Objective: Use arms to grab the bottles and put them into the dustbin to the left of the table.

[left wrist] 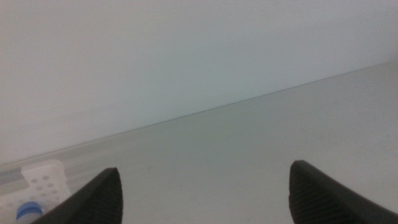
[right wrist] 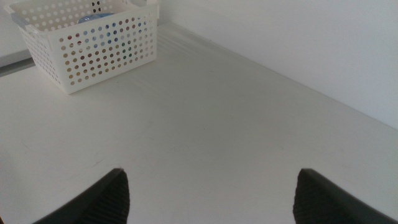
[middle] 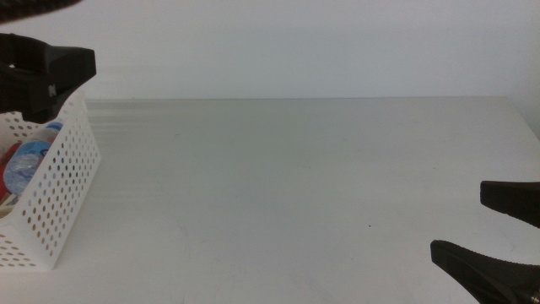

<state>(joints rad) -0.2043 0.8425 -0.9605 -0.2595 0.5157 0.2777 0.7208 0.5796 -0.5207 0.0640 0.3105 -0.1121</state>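
The white perforated dustbin [middle: 63, 190] stands at the table's [middle: 295, 186] left edge. Inside it lie the bottles: a clear bottle with a blue label [middle: 29, 160], a red can [middle: 8, 159] beside it, and something yellowish low at the picture's edge. The left arm [middle: 46, 72] hangs over the bin's far side. Its gripper [left wrist: 205, 202] is open and empty, with the bin's corner [left wrist: 43, 180] and a blue cap [left wrist: 28, 211] beside one jaw. My right gripper [middle: 458, 221] waits open at the front right, empty, and faces the dustbin [right wrist: 93, 43] across the bare tabletop.
A plain pale wall rises behind the table's far edge [middle: 295, 99]. The table's right edge [middle: 527, 122] shows at the far right. The bin's handle rim [right wrist: 18, 22] has a grey edge.
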